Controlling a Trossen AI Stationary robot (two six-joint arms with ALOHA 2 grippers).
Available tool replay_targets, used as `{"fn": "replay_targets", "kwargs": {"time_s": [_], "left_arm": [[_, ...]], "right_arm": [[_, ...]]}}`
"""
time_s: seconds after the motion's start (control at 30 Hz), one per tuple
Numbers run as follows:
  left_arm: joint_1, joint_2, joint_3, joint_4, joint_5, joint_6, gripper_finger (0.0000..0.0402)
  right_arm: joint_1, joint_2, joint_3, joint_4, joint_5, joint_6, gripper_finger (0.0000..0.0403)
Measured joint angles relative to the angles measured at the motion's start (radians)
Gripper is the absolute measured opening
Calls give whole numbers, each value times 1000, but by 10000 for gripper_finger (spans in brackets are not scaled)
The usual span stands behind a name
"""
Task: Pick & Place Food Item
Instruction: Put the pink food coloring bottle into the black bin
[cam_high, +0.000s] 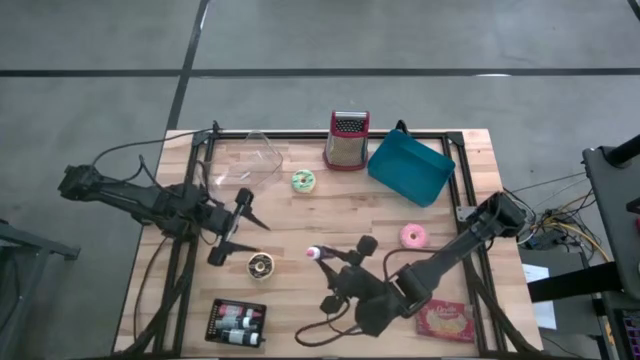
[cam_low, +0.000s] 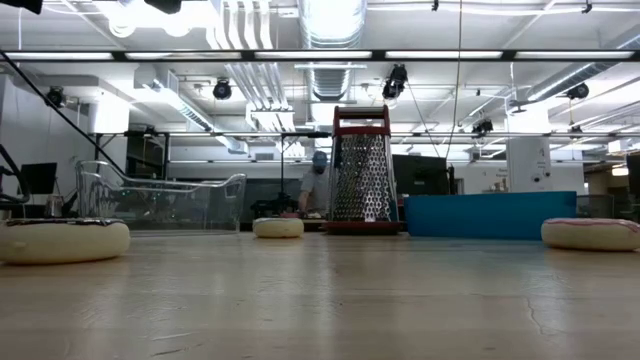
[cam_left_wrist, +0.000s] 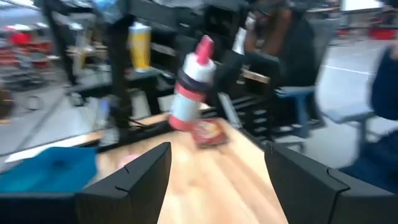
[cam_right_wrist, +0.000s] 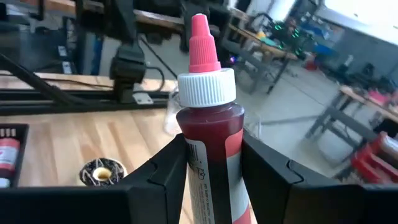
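Red sauce bottle is pinched in the right claw above the bench. Left claw is spread, empty. Placing is not yet done.

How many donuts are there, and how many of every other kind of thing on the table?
Donuts: 3 (green, pink, brown)
Bottles: 4, one held in the right gripper
Grater: 1
Blue bin: 1
Clear tub: 1
Black tray: 1
Snack pack: 1
Total: 12
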Motion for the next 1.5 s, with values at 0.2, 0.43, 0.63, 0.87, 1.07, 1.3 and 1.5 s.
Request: {"fn": "replay_targets", "kwargs": {"time_s": [0.2, 0.43, 0.63, 0.87, 1.07, 1.3, 1.5], "left_arm": [[0, 63, 0, 0, 42, 50, 264], [0, 197, 0, 103, 44, 54, 264], [0, 286, 0, 260, 4, 54, 264], [0, 271, 0, 292, -99, 54, 264], [0, 272, 0, 364, -79, 54, 264], [0, 274, 0, 364, -72, 58, 264], [-1, 277, 0, 376, -71, 68, 264]], "right_arm": [[-29, -1, 0, 254, -295, -259, 132], [-86, -2, 0, 359, -316, -376, 132], [-131, -2, 0, 353, -432, -328, 132], [-135, -2, -1, 343, -428, -322, 132], [-140, -2, -2, 346, -429, -323, 132], [-162, -2, -2, 378, -440, -342, 132], [-211, -2, -2, 388, -572, -322, 132]]}}
